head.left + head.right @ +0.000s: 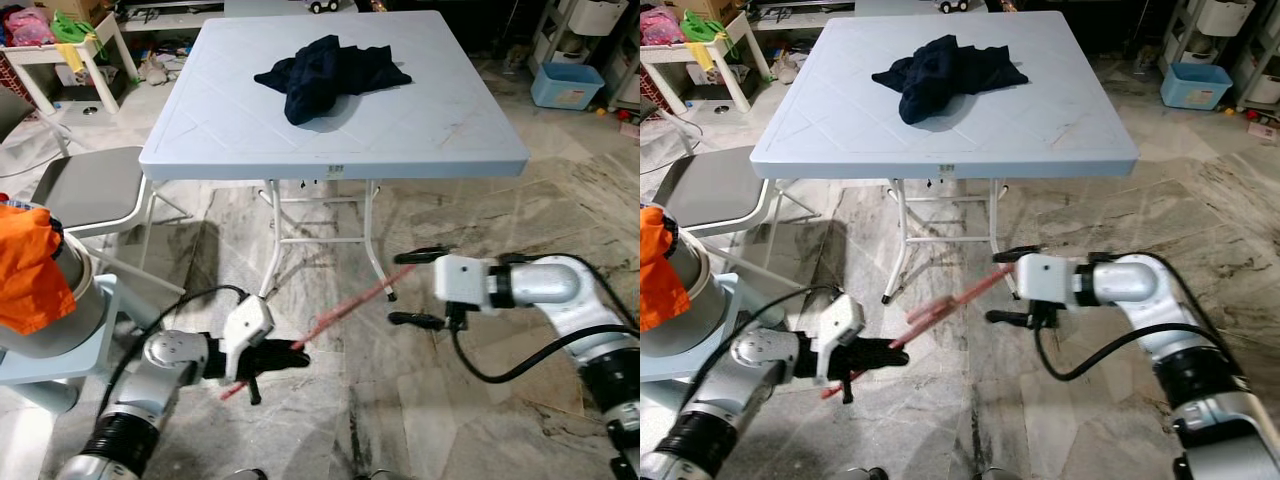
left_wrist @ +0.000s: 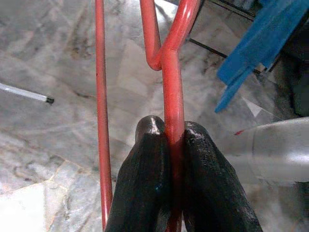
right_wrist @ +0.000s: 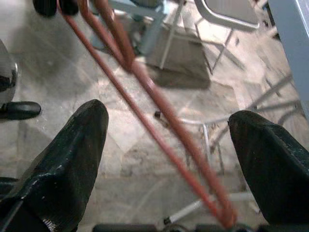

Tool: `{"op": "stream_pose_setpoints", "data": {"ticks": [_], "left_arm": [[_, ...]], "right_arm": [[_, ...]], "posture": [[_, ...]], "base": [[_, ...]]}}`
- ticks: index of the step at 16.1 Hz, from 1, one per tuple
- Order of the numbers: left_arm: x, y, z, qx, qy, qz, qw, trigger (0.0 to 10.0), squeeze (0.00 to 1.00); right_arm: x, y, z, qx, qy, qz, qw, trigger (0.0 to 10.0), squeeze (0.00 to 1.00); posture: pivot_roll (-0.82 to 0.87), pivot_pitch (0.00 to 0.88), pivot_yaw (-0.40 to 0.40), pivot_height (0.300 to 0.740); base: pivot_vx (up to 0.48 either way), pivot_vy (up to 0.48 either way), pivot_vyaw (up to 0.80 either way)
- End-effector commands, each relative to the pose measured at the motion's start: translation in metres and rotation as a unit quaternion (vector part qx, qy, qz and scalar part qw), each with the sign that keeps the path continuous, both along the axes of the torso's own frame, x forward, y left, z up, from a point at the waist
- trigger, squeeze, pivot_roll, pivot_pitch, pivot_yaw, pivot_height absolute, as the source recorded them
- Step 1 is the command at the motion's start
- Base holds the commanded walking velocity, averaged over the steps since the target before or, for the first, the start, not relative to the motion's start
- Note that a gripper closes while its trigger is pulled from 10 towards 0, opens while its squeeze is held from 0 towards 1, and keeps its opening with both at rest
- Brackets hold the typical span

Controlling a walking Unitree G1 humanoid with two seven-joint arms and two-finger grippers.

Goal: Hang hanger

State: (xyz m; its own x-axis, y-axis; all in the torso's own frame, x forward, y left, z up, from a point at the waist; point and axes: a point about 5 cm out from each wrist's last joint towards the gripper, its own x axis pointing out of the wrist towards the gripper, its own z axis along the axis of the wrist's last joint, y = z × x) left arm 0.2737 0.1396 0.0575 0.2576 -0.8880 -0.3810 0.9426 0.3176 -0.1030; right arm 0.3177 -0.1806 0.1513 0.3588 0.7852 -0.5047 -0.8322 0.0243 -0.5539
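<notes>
A red wire hanger (image 1: 340,312) is held high above the marble floor in front of the table, slanting from my left side up toward my right. Its image is blurred. My left gripper (image 1: 292,358) is shut on one end; in the left wrist view the fingertips (image 2: 150,145) pinch the hanger's wire (image 2: 173,92). My right gripper (image 1: 412,288) is open, one finger above and one below the hanger's far end. In the right wrist view the hanger (image 3: 145,87) runs between the spread fingers (image 3: 72,154) without touching them.
A light blue folding table (image 1: 240,150) stands just ahead with a dark navy garment (image 1: 330,75) on it. A grey chair (image 1: 90,190) is at the left. An orange cloth (image 1: 30,270) drapes over a grey cylinder beside my left arm. A blue bin (image 1: 567,85) sits far right.
</notes>
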Motion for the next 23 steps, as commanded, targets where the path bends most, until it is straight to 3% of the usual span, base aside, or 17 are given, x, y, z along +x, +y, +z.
{"op": "stream_pose_setpoints", "data": {"ticks": [1, 3, 4, 5, 7, 9, 13, 15, 19, 23], "left_arm": [[0.001, -0.003, 0.002, 0.005, -0.007, -0.017, 1.0, 10.0, 0.0], [0.001, -0.011, 0.001, 0.002, -0.005, -0.028, 1.0, 10.0, 0.0], [0.002, -0.011, 0.001, 0.004, -0.006, -0.032, 0.999, 10.0, 0.0], [0.002, -0.013, 0.002, 0.004, -0.007, -0.037, 0.999, 10.0, 0.0], [0.003, -0.014, 0.001, 0.007, -0.01, -0.042, 0.999, 10.0, 0.0], [0.002, -0.017, 0.0, 0.008, -0.01, -0.045, 0.999, 10.0, 0.0], [-0.001, -0.021, -0.003, 0.007, -0.009, -0.053, 0.999, 10.0, 0.0], [0.0, -0.022, -0.003, 0.007, -0.01, -0.053, 0.999, 10.0, 0.0], [0.0, -0.023, -0.003, 0.011, -0.014, -0.055, 0.998, 10.0, 0.0], [-0.002, -0.023, -0.006, 0.021, -0.018, -0.063, 0.998, 10.0, 0.0]], "right_arm": [[0.0, 0.008, 0.007, -0.002, -0.006, 0.03, 1.0, 10.0, 0.0], [-0.004, 0.013, 0.003, -0.019, 0.002, 0.055, 0.998, 10.0, 0.0], [-0.004, 0.013, 0.001, -0.027, 0.001, 0.06, 0.998, 2.8, 0.0], [-0.005, 0.014, -0.001, -0.04, 0.002, 0.067, 0.997, 0.0, 0.0], [-0.006, 0.015, -0.002, -0.079, -0.017, 0.081, 0.993, 0.0, 0.0], [-0.003, 0.019, 0.001, -0.088, -0.038, 0.083, 0.992, 0.0, 0.0], [0.008, 0.02, -0.003, -0.148, -0.087, 0.054, 0.984, 0.0, 0.0], [0.008, 0.023, -0.006, -0.154, -0.08, 0.048, 0.984, 0.0, 0.0], [0.006, 0.006, -0.016, -0.23, -0.07, 0.047, 0.97, 0.0, 0.0], [0.006, -0.003, -0.016, -0.265, -0.062, 0.05, 0.961, 0.0, 0.0]], "posture": [[-0.19, 0.132, 0.024, 0.74], [-0.19, 0.134, 0.031, 0.74], [-0.19, 0.136, 0.033, 0.74], [-0.2, 0.136, 0.038, 0.74], [-0.2, 0.137, 0.04, 0.74], [-0.2, 0.138, 0.039, 0.74], [-0.2, 0.143, 0.037, 0.74], [-0.2, 0.145, 0.037, 0.74], [-0.21, 0.147, 0.036, 0.74], [-0.21, 0.146, 0.034, 0.74]], "base": [[0.0, 0.0, 0.0], [0.0, 0.0, 0.0], [0.0, 0.0, 0.0], [0.0, 0.0, 0.0], [0.0, 0.0, 0.0], [0.0, 0.0, 0.0], [0.0, 0.0, 0.0], [0.0, 0.0, 0.0], [0.0, 0.0, 0.0], [0.0, 0.0, 0.0]]}}
